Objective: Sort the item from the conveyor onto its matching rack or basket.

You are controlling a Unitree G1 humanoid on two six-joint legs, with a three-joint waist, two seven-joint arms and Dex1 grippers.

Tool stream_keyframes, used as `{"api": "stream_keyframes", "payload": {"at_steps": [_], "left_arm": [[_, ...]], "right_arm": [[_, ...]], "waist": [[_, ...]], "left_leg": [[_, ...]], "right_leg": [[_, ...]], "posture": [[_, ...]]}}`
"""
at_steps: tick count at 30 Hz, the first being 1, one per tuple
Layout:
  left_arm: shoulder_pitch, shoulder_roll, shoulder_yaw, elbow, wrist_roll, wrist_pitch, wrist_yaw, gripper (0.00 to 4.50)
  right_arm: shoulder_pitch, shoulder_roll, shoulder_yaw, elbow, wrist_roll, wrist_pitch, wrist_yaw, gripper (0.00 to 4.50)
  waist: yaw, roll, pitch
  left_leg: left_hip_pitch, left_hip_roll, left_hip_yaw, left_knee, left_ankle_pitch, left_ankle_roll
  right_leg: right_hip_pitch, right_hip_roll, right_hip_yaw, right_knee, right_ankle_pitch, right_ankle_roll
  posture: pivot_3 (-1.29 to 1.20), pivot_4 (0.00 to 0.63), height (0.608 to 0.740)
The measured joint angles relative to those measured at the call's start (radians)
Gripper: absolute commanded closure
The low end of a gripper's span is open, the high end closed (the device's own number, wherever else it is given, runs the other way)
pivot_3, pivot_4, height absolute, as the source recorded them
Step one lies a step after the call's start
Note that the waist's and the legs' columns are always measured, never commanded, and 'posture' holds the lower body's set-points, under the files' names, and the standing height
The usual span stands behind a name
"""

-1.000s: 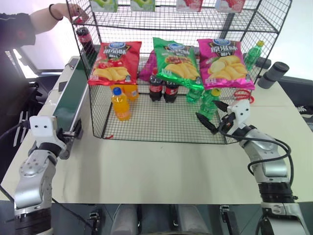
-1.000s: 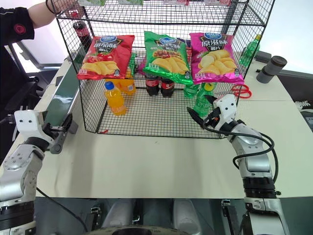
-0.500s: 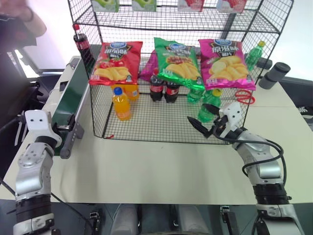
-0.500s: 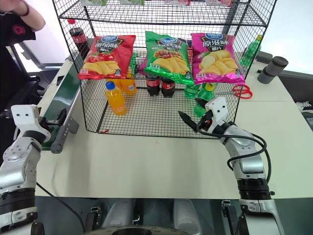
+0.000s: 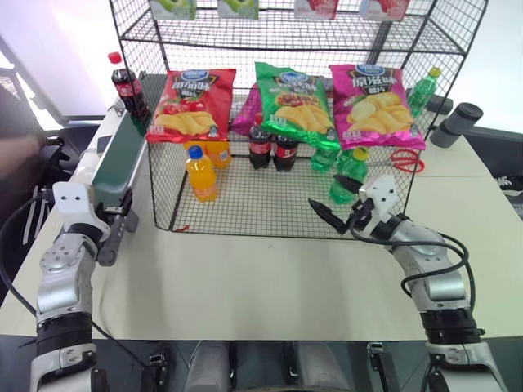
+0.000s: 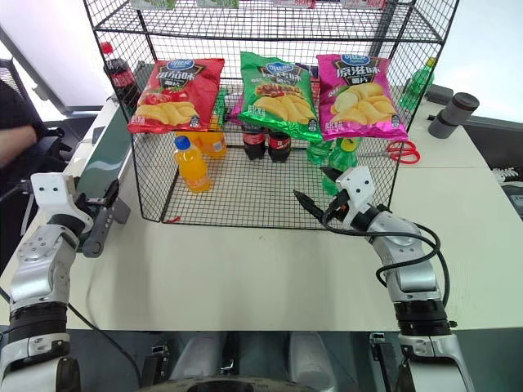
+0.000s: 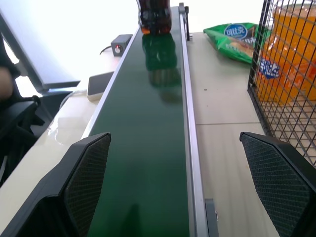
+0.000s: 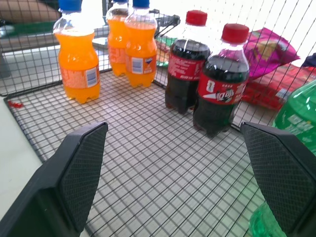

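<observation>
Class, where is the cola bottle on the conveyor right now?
The cola bottle stands upright at the far end of the conveyor, on the robot's left, just outside the wire basket's left wall.

The cola bottle [image 7: 154,17] on the conveyor [image 7: 143,148] is cut off above its base in the left wrist view.

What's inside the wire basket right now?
In the basket: orange soda bottles, two cola bottles and green bottles. Hanging chip bags cover its back.
</observation>
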State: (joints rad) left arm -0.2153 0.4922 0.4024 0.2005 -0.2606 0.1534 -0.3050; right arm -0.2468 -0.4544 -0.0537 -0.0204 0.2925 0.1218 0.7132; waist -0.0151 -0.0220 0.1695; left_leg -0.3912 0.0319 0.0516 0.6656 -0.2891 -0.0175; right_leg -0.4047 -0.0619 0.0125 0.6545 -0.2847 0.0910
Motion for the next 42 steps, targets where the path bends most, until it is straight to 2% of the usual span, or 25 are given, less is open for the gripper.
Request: {"api": "stream_keyframes", "payload": {"at_steps": [23,42], "left_arm": [[0.021,0.01,0.018,0.023,0.03,-0.084,0.037,0.0],[-0.051,0.004,0.016,0.112,0.011,-0.104,0.061,0.0]], "right_arm": [[-0.005,0.001,-0.001,0.009,-0.014,-0.031,0.001,0.02],[0.005,-0.003,-0.005,-0.004,-0.014,-0.03,-0.017,0.02]], "waist": [[0.001,0.0,0.0],[0.001,0.0,0.0]], "left_leg": [[0.0,0.0,0.0,0.0,0.0,0.0],[0.0,0.0,0.0,0.0,0.0,0.0]], "right_leg": [[0.0,0.0,0.0,0.0,0.0,0.0],[0.0,0.0,0.0,0.0,0.0,0.0]], "posture": [[0.0,0.15,0.74],[0.0,0.15,0.74]]}}
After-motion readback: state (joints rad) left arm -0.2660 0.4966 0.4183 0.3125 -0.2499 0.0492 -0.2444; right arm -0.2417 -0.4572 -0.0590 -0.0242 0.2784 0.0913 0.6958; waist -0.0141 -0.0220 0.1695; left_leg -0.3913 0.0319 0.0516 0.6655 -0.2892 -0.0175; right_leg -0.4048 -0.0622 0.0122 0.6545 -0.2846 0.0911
